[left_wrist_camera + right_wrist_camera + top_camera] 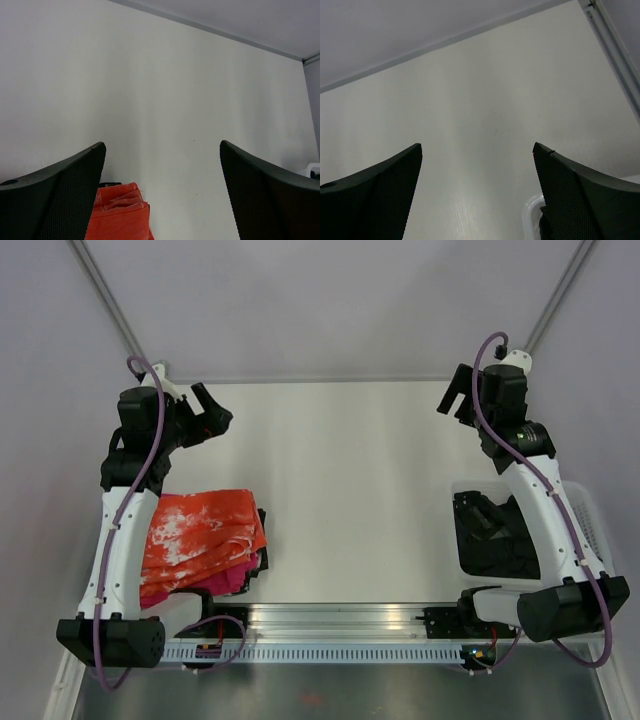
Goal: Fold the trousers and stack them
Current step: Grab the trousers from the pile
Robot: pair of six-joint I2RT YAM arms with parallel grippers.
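From the overhead camera I see the trousers (492, 540) at about 4 o'clock on the table (340, 490), bundled inside a white bin (470, 484). They are plain black and soft, crumpled into a loose heap rather than folded. The folds run together, so I cannot pick out the legs or the waistband. The right arm's white forearm crosses above the heap's right side and hides part of it. On my right wrist camera only a small dark patch of the trousers (546, 227) shows at the bottom edge, just inside the bin's pale rim (530, 215).

The right gripper (452, 395) hangs up at about 1 o'clock, well apart from the bin. Its fingers (580, 195) are spread wide with nothing between them, and mostly bare tabletop shows in the gap. The left gripper (215, 410) sits at about 10 o'clock, likewise spread and holding nothing. Its fingers (75, 190) frame mostly plain white table.

At about 8 o'clock lies an orange-and-white mottled garment (200, 535), folded roughly flat on top of a magenta-pink garment (215, 582) that peeks out along the near edge. A corner of the orange piece (120, 215) shows low on my left wrist view. A narrow dark strip (263, 540) shows along the right side of that pile, and I cannot tell what it is.
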